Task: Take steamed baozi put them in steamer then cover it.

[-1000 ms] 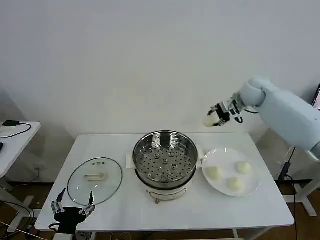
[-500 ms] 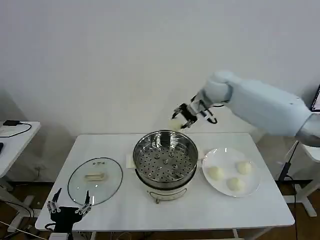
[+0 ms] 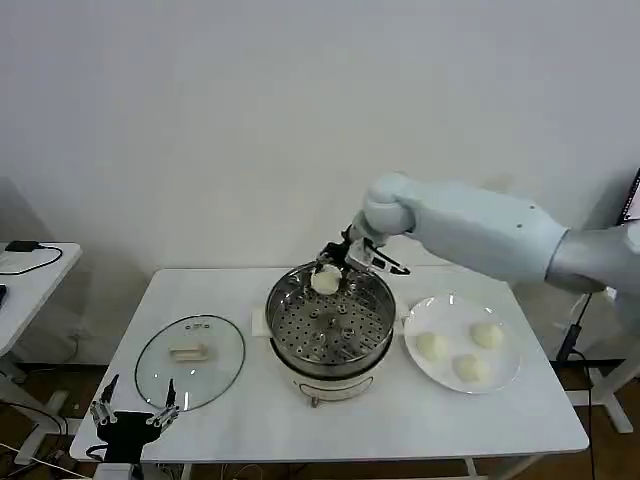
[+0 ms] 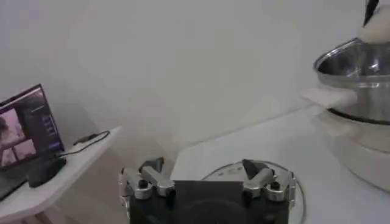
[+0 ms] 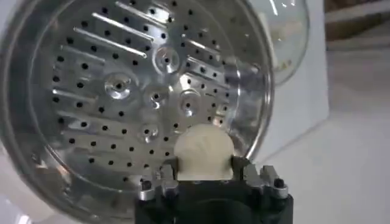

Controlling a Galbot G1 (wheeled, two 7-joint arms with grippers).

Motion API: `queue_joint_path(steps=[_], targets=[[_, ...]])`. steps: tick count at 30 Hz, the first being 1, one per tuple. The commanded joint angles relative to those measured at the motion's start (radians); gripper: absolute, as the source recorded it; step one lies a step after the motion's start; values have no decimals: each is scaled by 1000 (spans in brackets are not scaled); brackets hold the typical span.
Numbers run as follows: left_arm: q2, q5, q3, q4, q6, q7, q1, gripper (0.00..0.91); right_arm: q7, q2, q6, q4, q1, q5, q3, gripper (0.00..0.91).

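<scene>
Carrying a baozi (image 3: 325, 282) over the steamer (image 3: 331, 322).
Near-left, left gripper (image 3: 133, 414) idle, spread, by the cover (image 3: 190, 354); right gripper (image 3: 336, 268) pinches the bun above the far rim. Likely soft, light: grip sides gently. Three wait on the plate (image 3: 507, 378).

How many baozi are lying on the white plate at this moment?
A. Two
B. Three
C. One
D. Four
B: three baozi lie on the white plate, while the fourth baozi is held in the right gripper above the steamer.
</scene>
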Motion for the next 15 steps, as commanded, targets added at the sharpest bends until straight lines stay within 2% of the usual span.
queue_joint_path(steps=[1,15], targets=[[0,0,0,0,0,0,0,907,32,36,79,-46,-36,-133,-15,584],[-2,1,-5,-2,-2,0,6,907,109,74,139,-166,-128,-259,58,595]])
